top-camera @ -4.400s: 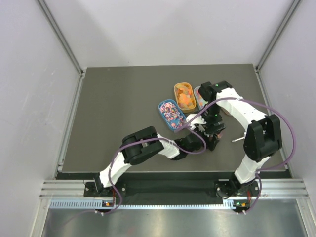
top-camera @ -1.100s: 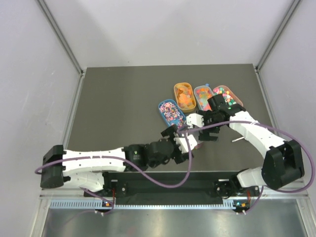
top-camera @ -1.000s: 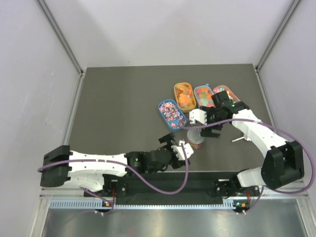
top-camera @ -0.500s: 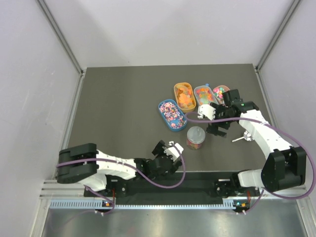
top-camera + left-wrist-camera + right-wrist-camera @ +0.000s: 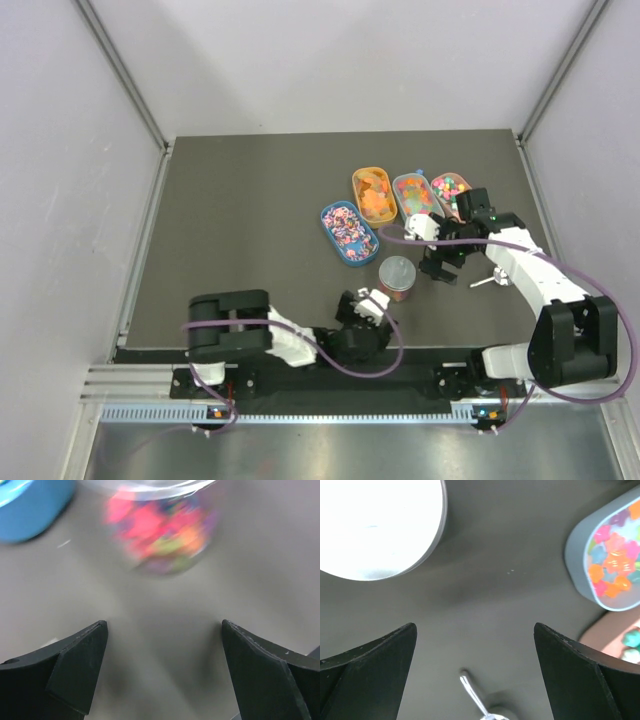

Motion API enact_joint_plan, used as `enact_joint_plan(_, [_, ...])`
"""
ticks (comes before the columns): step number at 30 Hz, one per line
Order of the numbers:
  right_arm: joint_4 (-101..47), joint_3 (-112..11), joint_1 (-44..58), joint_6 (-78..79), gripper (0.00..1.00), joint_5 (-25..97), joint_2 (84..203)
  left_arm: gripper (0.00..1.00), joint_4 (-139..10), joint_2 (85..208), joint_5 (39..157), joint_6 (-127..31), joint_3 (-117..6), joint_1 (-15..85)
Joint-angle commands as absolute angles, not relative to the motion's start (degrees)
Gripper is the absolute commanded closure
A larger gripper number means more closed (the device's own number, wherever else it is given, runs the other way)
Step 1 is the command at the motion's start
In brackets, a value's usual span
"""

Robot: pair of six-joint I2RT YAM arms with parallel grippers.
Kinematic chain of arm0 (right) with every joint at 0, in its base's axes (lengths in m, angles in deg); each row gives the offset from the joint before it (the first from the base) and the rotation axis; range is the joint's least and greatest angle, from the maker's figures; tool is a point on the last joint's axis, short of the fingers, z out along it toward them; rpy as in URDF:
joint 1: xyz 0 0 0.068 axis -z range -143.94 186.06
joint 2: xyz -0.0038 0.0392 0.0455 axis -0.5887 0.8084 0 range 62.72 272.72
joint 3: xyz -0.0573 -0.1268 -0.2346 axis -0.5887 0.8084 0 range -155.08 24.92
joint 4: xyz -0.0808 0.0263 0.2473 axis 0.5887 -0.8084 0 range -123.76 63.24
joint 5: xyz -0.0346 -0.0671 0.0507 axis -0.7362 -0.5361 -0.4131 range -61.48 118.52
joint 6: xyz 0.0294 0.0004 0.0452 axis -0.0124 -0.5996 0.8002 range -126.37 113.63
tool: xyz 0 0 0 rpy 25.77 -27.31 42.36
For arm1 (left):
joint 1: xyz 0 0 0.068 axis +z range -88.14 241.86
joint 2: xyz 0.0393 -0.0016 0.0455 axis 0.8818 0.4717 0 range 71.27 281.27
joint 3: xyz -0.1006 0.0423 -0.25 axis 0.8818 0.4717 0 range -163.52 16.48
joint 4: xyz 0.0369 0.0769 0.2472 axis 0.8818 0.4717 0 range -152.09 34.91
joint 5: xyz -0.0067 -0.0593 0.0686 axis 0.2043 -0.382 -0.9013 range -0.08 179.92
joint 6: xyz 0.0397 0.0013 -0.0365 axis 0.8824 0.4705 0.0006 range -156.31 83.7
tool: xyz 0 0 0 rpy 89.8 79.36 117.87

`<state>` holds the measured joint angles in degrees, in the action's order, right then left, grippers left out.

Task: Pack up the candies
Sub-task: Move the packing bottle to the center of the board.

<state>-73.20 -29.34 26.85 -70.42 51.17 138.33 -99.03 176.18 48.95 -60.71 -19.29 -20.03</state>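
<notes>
Jar (image 5: 398, 290) looks packed: candies (image 5: 159, 536) fill it and the silver-grey round lid (image 5: 372, 525) appears seated. It stands by the worktop's near edge, right of centre. More candies lie in the four oval trays (image 5: 325, 215) just behind it.

Left gripper (image 5: 164, 672) sits low on the jar's near side, fingers wide, holding nothing. Right gripper (image 5: 475, 662) is just right of the jar, also spread wide and empty, with the metal scoop (image 5: 472, 692) close by.

My read: this is the clear-out step. Lift both arms up and away from the jar, fingers spread, and don't clip the lid or scoop.
</notes>
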Motion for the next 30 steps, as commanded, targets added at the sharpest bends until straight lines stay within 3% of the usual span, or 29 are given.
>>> enact_joint_plan(1, [-71.2, -27.9, 28.0, -70.0, 0.00, 54.5, 136.7, 0.02, -82.4, 187.3, 55.6, -66.4, -25.5, -22.8])
enact_joint_plan(8, [-71.8, -28.2, 28.2, -71.7, 0.00, 53.1, 138.0, 0.01, -86.8, 190.9, 58.5, -73.2, -17.6, -28.8])
enact_joint_plan(12, [-71.9, -30.3, 28.3, -70.7, 0.00, 54.4, 139.4, 0.02, -82.7, 198.4, 53.8, -75.2, -23.7, -31.6])
enact_joint_plan(17, [-71.2, -31.4, 28.4, -70.4, 0.00, 54.2, 140.6, 0.02, -74.3, 211.9, 50.7, -75.9, -35.1, -30.3])
enact_joint_plan(23, [-72.7, -31.6, 29.3, -72.2, 0.00, 52.8, 140.2, 0.04, -79.4, 213.0, 52.5, -81.4, -28.1, -29.5])
enact_joint_plan(30, [-72.2, -32.2, 30.0, -72.0, 0.00, 52.9, 139.4, 0.06, -67.8, 217.2, 58.2, -90.7, -29.0, -23.4])
